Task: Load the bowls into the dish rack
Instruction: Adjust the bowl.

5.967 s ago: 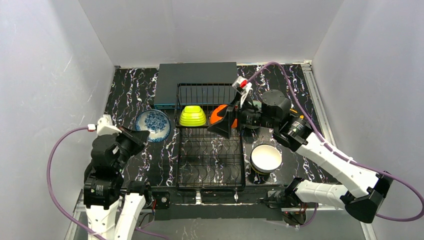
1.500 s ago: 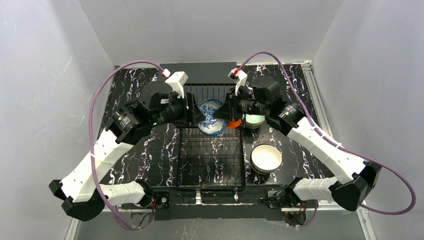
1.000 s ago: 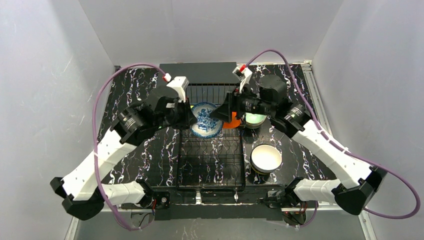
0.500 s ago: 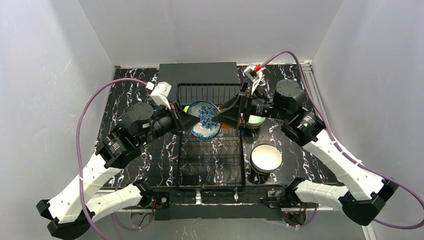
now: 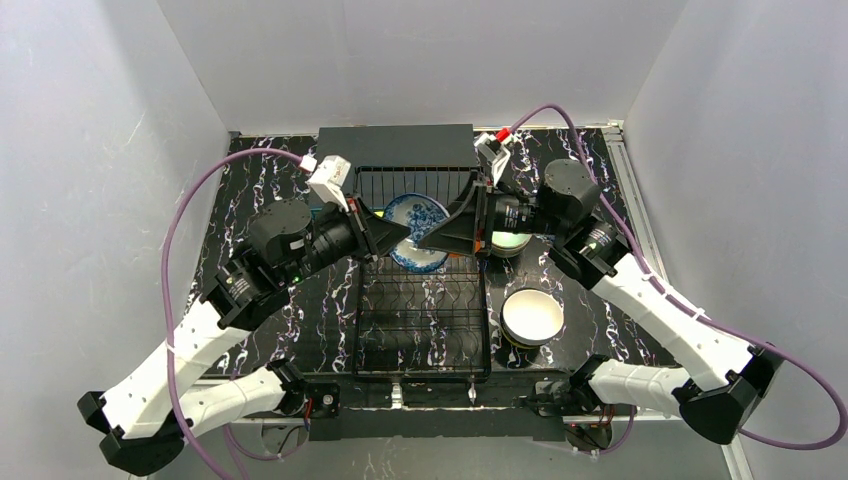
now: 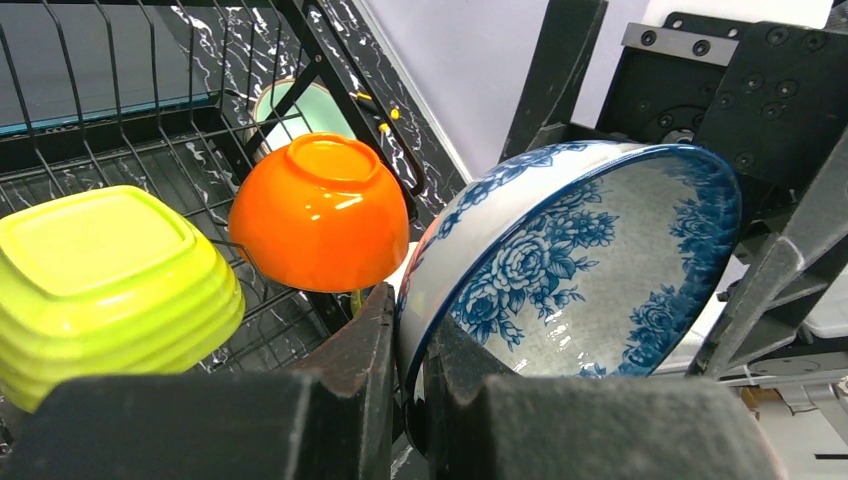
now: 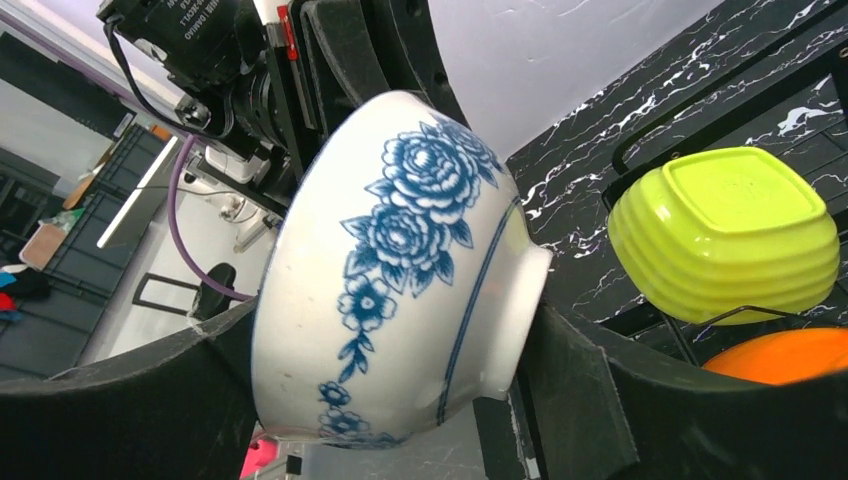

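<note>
Shifted slightly toward the bench's far edge, the blue-white bowl [image 5: 417,232] hangs over the dish rack [image 5: 420,320], left jaws pinching its rim, right jaws wide around it, likely for handover.

A black table [image 5: 258,185], veined with white like marble, carries everything. A large black wire dish rack [image 5: 420,325] stands on its middle. A flat dark grey box [image 5: 395,145] lies along the far edge, just behind the rack. Right of the rack sit a white-lined bowl [image 5: 532,315] and, farther back, a partly hidden mint bowl [image 5: 510,240]
</note>
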Robot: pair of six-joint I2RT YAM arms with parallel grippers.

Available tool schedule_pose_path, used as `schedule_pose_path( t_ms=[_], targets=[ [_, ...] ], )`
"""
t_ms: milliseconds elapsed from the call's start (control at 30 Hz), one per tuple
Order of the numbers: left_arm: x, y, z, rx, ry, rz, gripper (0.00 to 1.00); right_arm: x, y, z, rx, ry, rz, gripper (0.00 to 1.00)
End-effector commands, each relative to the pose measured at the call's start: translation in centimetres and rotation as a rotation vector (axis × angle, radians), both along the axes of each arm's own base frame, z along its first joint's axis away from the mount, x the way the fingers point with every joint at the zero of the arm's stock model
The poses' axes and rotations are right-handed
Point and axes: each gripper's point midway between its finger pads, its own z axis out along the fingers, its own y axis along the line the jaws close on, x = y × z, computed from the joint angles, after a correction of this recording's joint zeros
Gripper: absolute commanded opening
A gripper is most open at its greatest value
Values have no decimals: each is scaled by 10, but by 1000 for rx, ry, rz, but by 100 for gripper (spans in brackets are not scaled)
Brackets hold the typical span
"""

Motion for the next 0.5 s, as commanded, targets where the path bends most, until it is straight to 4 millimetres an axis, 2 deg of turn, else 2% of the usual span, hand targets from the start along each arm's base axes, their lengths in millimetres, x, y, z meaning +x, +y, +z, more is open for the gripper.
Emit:
schedule_pose_path(
  t_ms=[0, 133, 200, 300, 367, 400, 467],
  targets=[
    [6, 3, 33, -47, -87, 30, 0, -7, 0, 15, 50, -27, 41, 87],
    [12, 8, 27, -3, -81, 68, 0, -6, -2, 14, 47, -39, 29, 72],
    [15, 11, 23, 21, -78, 88, 0, -6, -2, 15, 46, -46, 27, 56],
    [19, 15, 17, 49, -69, 115, 0, -7, -3, 15, 44, -51, 31, 26],
    [21, 19, 13, 68, -61, 135, 0, -7, -2, 13, 41, -49, 36, 11],
    [21, 20, 11, 77, -60, 142, 0, -8, -2, 13, 39, -51, 42, 8],
    [23, 23, 7, 95, -52, 160, 0, -10, -2, 12, 37, -53, 54, 7]
  ],
)
